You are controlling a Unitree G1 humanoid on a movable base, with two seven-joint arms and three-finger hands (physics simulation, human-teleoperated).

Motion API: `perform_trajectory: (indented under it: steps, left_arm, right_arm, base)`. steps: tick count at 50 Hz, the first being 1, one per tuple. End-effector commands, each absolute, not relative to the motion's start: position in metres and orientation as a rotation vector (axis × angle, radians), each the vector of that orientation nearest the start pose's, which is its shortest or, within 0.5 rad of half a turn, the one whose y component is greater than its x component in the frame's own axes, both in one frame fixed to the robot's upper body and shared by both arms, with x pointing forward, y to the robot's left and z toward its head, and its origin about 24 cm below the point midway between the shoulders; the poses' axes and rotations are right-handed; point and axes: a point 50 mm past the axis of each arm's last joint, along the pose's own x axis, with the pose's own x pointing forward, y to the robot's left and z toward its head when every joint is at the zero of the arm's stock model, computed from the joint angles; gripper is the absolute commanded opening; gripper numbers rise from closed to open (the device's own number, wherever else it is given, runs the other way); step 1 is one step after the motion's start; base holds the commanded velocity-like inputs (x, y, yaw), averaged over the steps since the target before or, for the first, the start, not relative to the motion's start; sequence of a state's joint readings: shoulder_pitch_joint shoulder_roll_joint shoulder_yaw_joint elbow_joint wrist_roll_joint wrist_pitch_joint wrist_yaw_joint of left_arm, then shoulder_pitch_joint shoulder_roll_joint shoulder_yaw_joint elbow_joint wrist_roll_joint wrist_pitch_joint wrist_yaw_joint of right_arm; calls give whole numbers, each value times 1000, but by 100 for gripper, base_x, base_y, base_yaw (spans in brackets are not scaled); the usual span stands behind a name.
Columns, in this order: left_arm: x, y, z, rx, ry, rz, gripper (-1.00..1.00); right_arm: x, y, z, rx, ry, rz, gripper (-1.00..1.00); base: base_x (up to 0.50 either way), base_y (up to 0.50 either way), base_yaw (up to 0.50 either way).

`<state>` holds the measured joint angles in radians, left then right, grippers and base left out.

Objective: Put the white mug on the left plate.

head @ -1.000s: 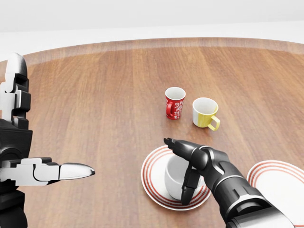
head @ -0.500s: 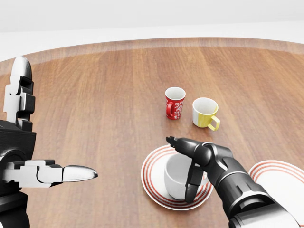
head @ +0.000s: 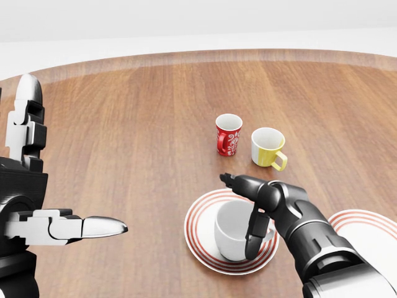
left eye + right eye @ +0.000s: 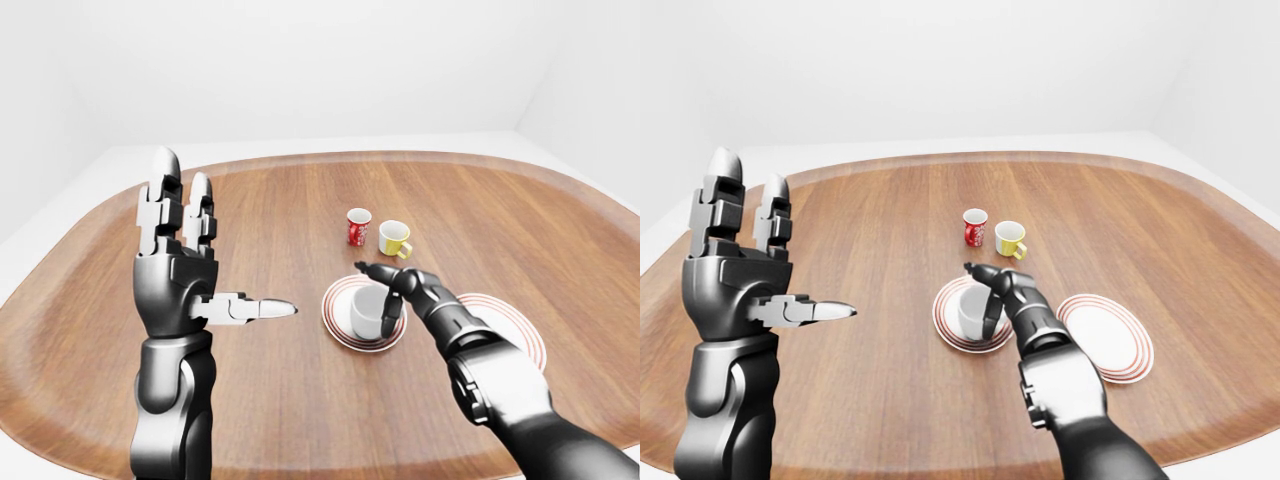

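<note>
The white mug (image 3: 229,228) stands upright on the left plate (image 3: 195,239), a white plate with red rings. My right hand (image 3: 247,212) is open at the mug's right side. One finger (image 3: 232,180) reaches over the mug's far rim and another (image 3: 252,245) hangs down by its right wall. The fingers do not close round it. My left hand (image 4: 215,255) is open and empty, raised upright at the left of the views, well apart from the plate.
A red patterned mug (image 3: 228,135) and a yellow mug (image 3: 268,148) stand side by side above the left plate. A second red-ringed plate (image 4: 1105,335) lies to the right, partly behind my right arm. The wooden table (image 3: 124,136) is flat.
My right hand has shifted a little to the right and upward, away from the mug's wall. The mug stays on the plate. My left hand has barely moved.
</note>
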<state>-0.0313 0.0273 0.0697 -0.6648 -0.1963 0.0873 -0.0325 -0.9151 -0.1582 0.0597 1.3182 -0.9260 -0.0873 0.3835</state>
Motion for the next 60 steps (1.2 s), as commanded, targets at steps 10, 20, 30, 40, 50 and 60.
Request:
perform_trajectory:
  steps: [10, 20, 30, 40, 50, 60]
  left_arm:
    - [217, 160, 188, -130, -613, -55, 100]
    - [217, 160, 188, -129, -611, -56, 100]
    - [216, 160, 189, -129, -619, -57, 100]
    - [216, 160, 190, -129, -622, -55, 100]
    - [215, 160, 191, -129, -629, -53, 100]
    - [214, 161, 193, -130, -638, -50, 100]
  right_arm:
    - [379, -134, 44, -1106, 459, 670, 100]
    - [381, -106, 106, -792, 194, 749, 100]
    - [369, -105, 122, -524, 64, 734, 100]
    - [365, -124, 113, -296, 43, 691, 100]
    - [351, -148, 88, -119, 51, 505, 100]
    - [340, -157, 54, 191, 111, 281, 100]
  base:
    - [0, 0, 0]
    - [0, 0, 0]
    - [0, 0, 0]
    - [0, 0, 0]
    - [0, 0, 0]
    - [0, 0, 0]
